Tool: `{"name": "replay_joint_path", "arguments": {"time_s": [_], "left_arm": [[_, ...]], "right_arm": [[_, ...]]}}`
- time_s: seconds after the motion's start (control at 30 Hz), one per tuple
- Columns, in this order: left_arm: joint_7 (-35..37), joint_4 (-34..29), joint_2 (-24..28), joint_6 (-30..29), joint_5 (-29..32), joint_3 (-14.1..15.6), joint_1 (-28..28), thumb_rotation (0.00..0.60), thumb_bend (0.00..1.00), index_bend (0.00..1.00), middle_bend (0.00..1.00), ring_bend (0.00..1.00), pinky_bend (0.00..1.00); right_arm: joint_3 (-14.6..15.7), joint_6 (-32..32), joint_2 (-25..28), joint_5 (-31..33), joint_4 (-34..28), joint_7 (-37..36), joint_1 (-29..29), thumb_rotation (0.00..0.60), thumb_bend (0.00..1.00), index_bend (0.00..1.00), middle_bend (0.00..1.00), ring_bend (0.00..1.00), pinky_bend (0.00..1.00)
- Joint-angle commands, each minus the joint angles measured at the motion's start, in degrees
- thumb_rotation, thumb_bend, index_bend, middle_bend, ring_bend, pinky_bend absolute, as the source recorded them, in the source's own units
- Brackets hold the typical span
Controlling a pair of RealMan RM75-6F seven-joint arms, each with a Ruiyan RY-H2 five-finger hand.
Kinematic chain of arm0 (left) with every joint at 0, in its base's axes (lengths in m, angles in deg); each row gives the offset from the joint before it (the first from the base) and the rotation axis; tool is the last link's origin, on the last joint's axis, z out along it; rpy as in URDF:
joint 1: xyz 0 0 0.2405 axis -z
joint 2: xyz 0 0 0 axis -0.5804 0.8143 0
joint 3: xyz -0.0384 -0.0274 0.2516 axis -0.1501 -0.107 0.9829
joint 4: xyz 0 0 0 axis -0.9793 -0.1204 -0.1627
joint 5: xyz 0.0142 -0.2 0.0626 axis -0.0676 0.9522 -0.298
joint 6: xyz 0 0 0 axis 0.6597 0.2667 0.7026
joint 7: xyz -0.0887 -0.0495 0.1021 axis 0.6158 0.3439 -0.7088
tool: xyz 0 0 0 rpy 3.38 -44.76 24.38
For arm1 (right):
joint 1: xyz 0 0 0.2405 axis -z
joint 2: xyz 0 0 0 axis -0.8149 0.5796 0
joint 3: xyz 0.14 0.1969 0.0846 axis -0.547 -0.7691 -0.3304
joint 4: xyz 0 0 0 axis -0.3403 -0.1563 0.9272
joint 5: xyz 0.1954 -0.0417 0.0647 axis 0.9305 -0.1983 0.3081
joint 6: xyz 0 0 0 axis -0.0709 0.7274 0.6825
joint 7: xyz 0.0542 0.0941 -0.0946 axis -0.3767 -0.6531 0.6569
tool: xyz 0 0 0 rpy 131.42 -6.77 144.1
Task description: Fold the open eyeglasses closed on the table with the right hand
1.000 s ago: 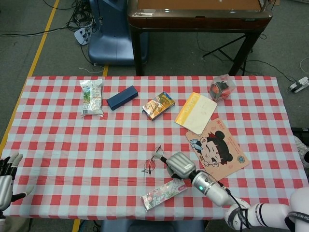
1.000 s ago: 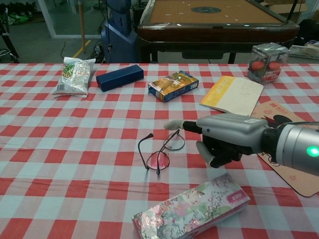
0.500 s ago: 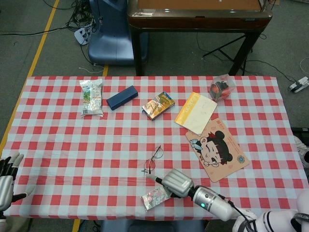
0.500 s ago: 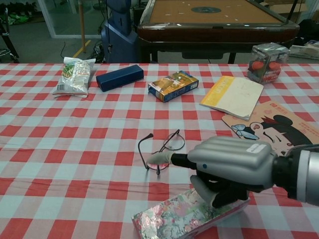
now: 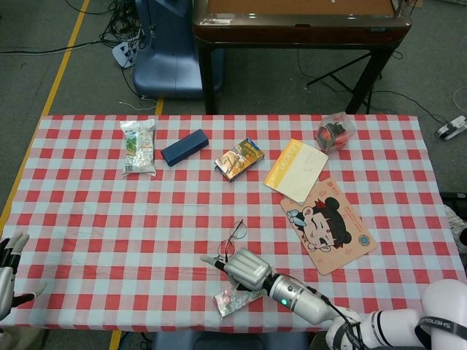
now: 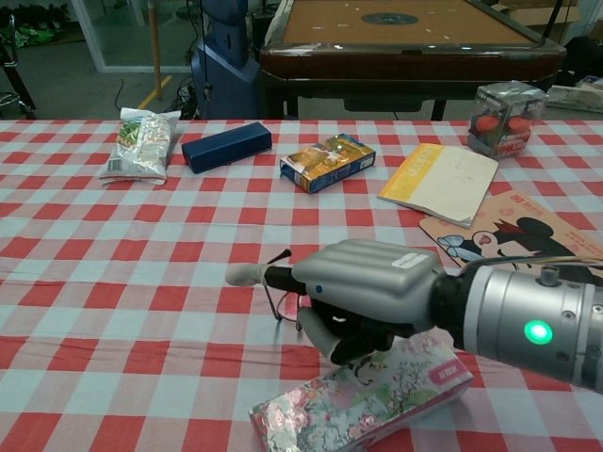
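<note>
Right hand (image 5: 244,267) lies low over the checkered table (image 5: 87,211) in the head view, near the front edge, with one finger stretched out to the left and the others curled under. The eyeglasses (image 5: 231,240) are just behind it – one lens and a temple are visible, the nearer part is covered by the hand. A flowered packet (image 5: 232,300) lies directly in front of the hand. At the far left edge the left hand (image 5: 9,268) is seen, fingers apart and holding nothing. Further back are a snack bag (image 5: 139,146), a dark blue case (image 5: 184,147), a yellow booklet (image 5: 296,170) and a cartoon board (image 5: 327,225).

From the chest view the right hand (image 6: 363,294) fills the middle and hides nearly all of the eyeglasses (image 6: 271,281); only a temple tip shows above the stretched finger, and part of the frame and a lens below it. Here the curled fingers are seen from the side, bent down over the flowered packet – whether they touch the glasses I cannot tell. The left hand does not appear in this view.
</note>
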Motion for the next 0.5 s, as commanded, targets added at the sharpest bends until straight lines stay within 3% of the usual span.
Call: {"name": "replay_joint_path", "arguments": {"time_s": [0.03, 0.5], "left_arm": [[0.08, 0.07, -0.12, 0.12, -0.08, -0.02, 0.1, 0.6, 0.16, 0.0, 0.0, 0.0, 0.0], [0.17, 0.37, -0.58, 0.53, -0.42, 0.09, 0.38, 0.6, 0.16, 0.0, 0.0, 0.0, 0.0]], "right_arm": [[-0.82, -0.29, -0.56, 2.08, 1.23, -0.29, 0.04, 0.6, 0.81, 0.0, 1.0, 1.0, 1.0], [-2.65, -2.94, -2.43, 9.48, 6.52, -3.4, -0.31, 0.6, 0.81, 0.0, 1.0, 1.0, 1.0]]}}
